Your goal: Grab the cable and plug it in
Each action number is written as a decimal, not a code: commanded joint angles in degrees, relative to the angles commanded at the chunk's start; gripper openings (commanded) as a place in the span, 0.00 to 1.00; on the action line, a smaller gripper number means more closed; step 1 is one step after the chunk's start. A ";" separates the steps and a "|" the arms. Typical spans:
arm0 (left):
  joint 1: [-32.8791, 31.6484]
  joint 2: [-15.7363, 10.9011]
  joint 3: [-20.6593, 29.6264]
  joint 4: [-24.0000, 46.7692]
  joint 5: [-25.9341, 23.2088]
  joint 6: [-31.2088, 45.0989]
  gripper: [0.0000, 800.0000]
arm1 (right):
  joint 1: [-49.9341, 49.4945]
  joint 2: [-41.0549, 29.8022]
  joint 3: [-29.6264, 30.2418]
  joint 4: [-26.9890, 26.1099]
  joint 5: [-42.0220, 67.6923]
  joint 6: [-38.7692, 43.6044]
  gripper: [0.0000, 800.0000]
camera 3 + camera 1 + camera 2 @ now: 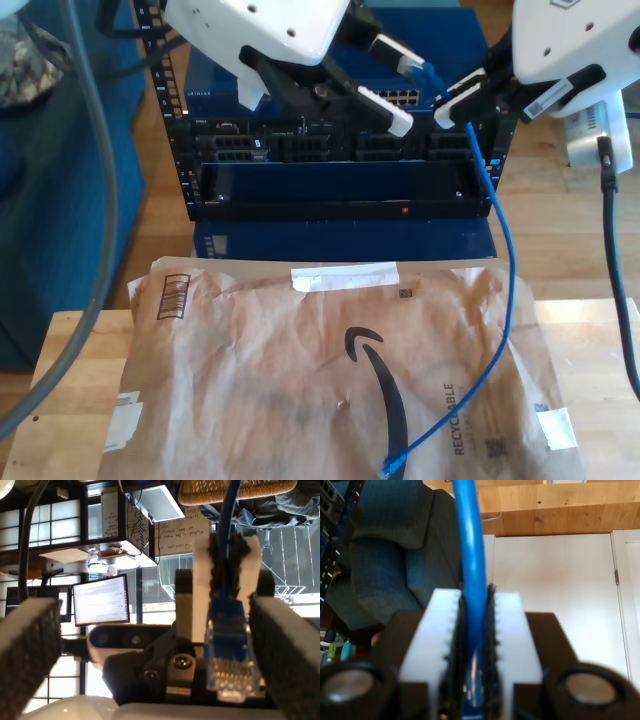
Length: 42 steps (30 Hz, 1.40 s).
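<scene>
Two grippers meet up by the far rack: my second gripper clamps the thin bright-blue ethernet cable; my first gripper gapes around its translucent plug. Botched handover drops it.

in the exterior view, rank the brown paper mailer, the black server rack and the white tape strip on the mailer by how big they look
1. Brown paper mailer, largest, though nearest the camera.
2. Black server rack, partly hidden by the arms.
3. White tape strip, clearly smallest.
</scene>
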 joint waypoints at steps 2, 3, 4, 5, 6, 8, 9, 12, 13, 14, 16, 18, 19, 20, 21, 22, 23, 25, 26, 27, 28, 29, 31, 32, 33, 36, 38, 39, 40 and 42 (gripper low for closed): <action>0.00 -0.09 0.00 0.00 -0.44 0.00 0.63 | -0.09 0.00 0.09 0.00 -0.09 0.00 0.01; 0.00 -0.09 0.00 0.00 -0.70 0.00 0.63 | 0.00 0.00 0.09 0.00 0.00 0.00 0.01; 0.00 -0.09 0.00 0.09 -0.79 0.00 0.63 | 0.00 0.00 0.09 0.00 0.00 0.00 0.01; 0.00 -0.18 0.00 0.09 -0.79 0.00 0.63 | 0.00 0.00 0.09 0.00 0.00 0.00 0.01; 0.00 -0.18 0.00 0.09 -0.79 0.09 0.63 | 0.09 0.00 0.09 0.00 0.00 0.09 0.01; 0.09 -0.18 -0.09 0.09 -0.79 0.09 0.61 | 0.09 0.00 0.09 0.00 0.00 0.00 0.01; 0.09 -0.18 -0.09 0.18 -0.88 0.00 0.60 | 0.09 0.00 0.09 0.00 0.00 0.00 0.01; 0.09 -0.35 0.00 0.26 -2.29 0.09 0.53 | 0.18 0.00 0.18 0.00 0.00 0.00 0.01; 0.26 -0.35 0.09 0.26 -2.55 0.09 0.51 | 0.09 0.00 0.18 0.00 0.00 0.00 0.01; 0.88 -0.35 0.18 0.26 -2.81 0.09 0.50 | 0.18 0.00 0.18 0.00 0.00 0.00 0.01; 1.76 -0.35 0.53 0.18 -3.34 0.53 0.45 | 0.18 0.00 0.09 0.00 0.00 0.00 0.01; 1.76 -0.44 0.53 0.18 -3.52 1.23 0.43 | 0.18 0.00 0.18 0.00 0.00 0.00 0.01; 1.76 -0.44 0.62 0.09 -3.52 1.41 0.43 | 0.18 0.00 0.18 0.00 0.00 0.00 0.01; 1.85 -0.44 0.70 -0.09 -3.52 1.41 0.43 | 0.18 0.00 0.18 0.00 0.00 0.00 0.01; 1.85 -0.44 0.97 -0.09 -3.52 1.49 0.43 | 0.18 0.00 0.18 0.00 0.00 0.00 0.01; 1.85 -0.44 1.05 -0.09 -3.52 1.67 0.43 | 0.18 0.00 0.18 -0.09 0.00 0.00 0.01; 1.85 -0.44 1.05 -0.09 -3.52 1.76 0.43 | 0.18 0.09 0.26 0.00 0.00 0.00 0.01; 1.85 -0.53 1.05 -0.09 -3.52 2.02 0.43 | 0.18 0.09 0.70 0.00 0.00 0.00 0.01; 1.76 -0.53 1.05 -0.09 -3.52 2.11 0.43 | 0.26 0.09 0.70 0.00 0.00 0.00 0.01; 1.85 -0.62 1.05 -0.18 -3.52 2.29 0.44 | 0.26 0.09 0.79 0.00 0.00 0.09 0.01; 1.85 -0.70 1.05 -0.18 -3.52 2.46 0.44 | 0.26 0.09 0.79 0.00 0.00 0.00 0.01; 1.93 -0.70 1.05 -0.18 -3.52 2.46 0.44 | 0.35 0.09 0.79 0.00 0.00 0.09 0.01; 1.93 -0.70 1.05 -0.18 -3.43 2.46 0.44 | 0.44 0.09 0.79 0.00 0.00 0.09 0.01; 1.93 -0.70 1.05 -0.18 -3.43 2.46 0.44 | 0.44 0.09 0.79 0.00 0.00 0.09 0.01; 1.93 -0.70 1.05 -0.18 -3.43 2.46 0.44 | 0.44 0.09 0.79 0.00 0.00 0.09 0.01; 1.93 -0.70 1.14 -0.18 -3.43 2.46 0.44 | 0.53 0.09 0.79 0.00 -0.09 0.09 0.01; 1.93 -0.70 1.14 -0.26 -3.34 2.46 0.44 | 0.70 0.18 0.79 0.00 -0.09 0.09 0.01; 1.93 -0.70 1.14 -0.26 -3.34 2.46 0.44 | 0.70 0.26 0.79 0.00 -0.09 0.09 0.01; 1.93 -0.70 1.14 -0.26 -3.25 2.46 0.44 | 0.70 0.53 0.79 0.09 0.00 0.09 0.01; 1.93 -0.70 1.14 -0.70 -3.16 2.46 0.44 | 0.70 0.70 0.79 0.09 -0.09 0.09 0.01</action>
